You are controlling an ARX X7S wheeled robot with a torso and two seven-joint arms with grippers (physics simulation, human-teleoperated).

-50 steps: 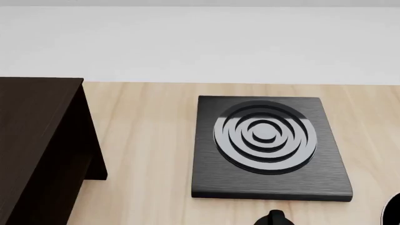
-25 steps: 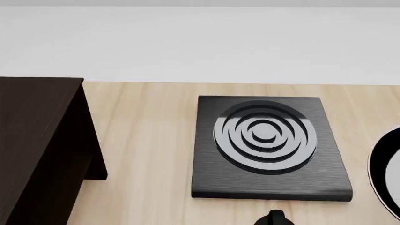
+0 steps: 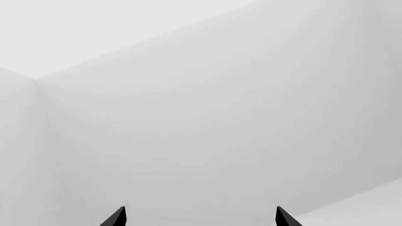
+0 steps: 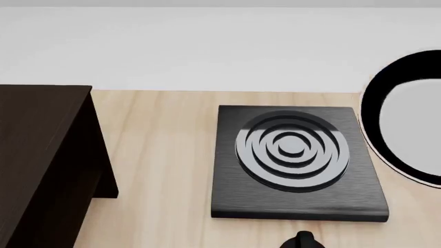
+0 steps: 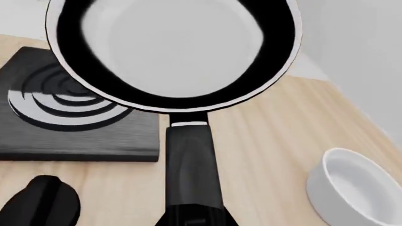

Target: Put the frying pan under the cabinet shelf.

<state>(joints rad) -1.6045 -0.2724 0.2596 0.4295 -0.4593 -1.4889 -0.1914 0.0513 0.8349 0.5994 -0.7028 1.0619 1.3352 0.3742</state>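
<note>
The frying pan (image 4: 403,116), black with a pale rim and a glossy grey inside, hangs in the air at the right edge of the head view, partly cut off. In the right wrist view the frying pan (image 5: 169,47) fills the upper part and its long black handle (image 5: 191,165) runs back into my right gripper (image 5: 193,220), which is shut on the handle. The dark cabinet shelf (image 4: 41,155) stands at the far left of the wooden table. My left gripper (image 3: 199,217) is open, its two fingertips wide apart with only white wall between them.
A square black plate (image 4: 296,204) with concentric rings lies mid-table, just left of the pan. A black knob (image 4: 301,240) sits at the near edge. A white round bowl (image 5: 355,188) stands on the wood beside the handle. A white wall runs behind the table.
The frying pan has risen into the head view along the right edge, moving up and slightly left. Cabinet and ringed plate have not moved.
</note>
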